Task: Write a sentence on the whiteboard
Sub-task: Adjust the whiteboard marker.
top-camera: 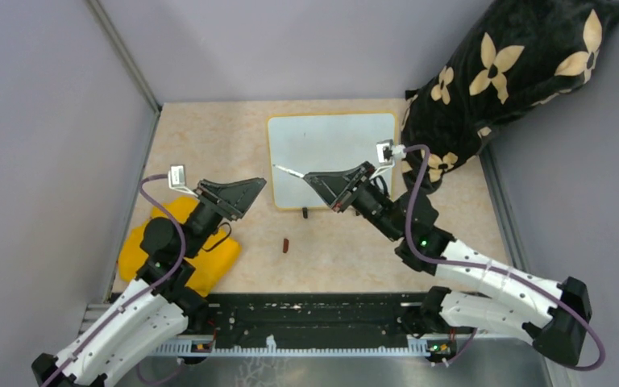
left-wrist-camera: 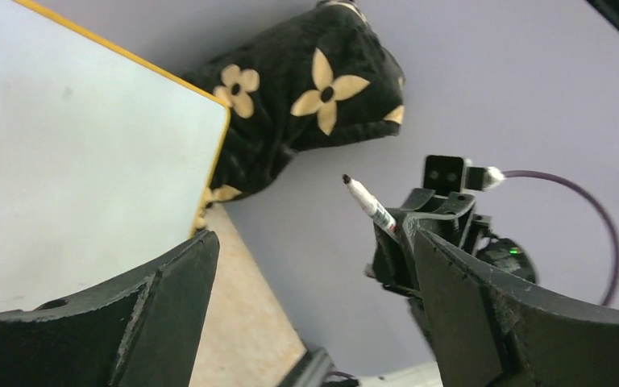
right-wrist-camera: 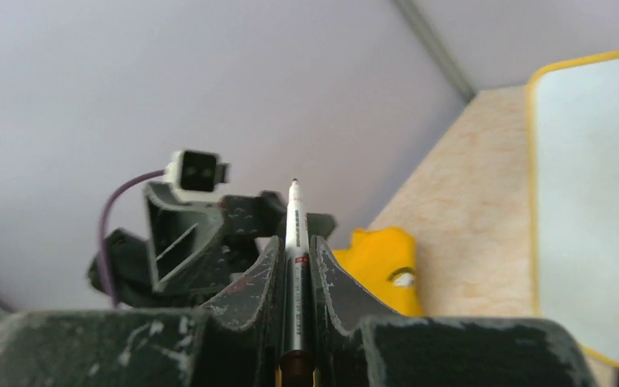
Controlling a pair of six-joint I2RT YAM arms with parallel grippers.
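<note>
The whiteboard (top-camera: 330, 153) lies flat at the middle back of the table, yellow-framed; its face looks plain white and the sentence is out of view. It also fills the left of the left wrist view as the whiteboard (left-wrist-camera: 81, 161) and the right edge of the right wrist view as the whiteboard (right-wrist-camera: 592, 201). My right gripper (top-camera: 313, 177) hovers over the board's near left part, shut on a thin white marker (top-camera: 290, 172) whose tip points left. The right gripper (right-wrist-camera: 294, 250) clamps the marker (right-wrist-camera: 294, 218) between its jaws. My left gripper (top-camera: 251, 189) is open and holds nothing, left of the board. Its jaws stand wide apart around the left gripper (left-wrist-camera: 314, 310), facing the marker (left-wrist-camera: 368, 205).
A small dark cap (top-camera: 286, 244) lies on the table in front of the board. A yellow soft object (top-camera: 179, 246) sits under the left arm. A black cushion with cream flowers (top-camera: 508, 72) leans at the back right, touching the board's corner. Grey walls close in both sides.
</note>
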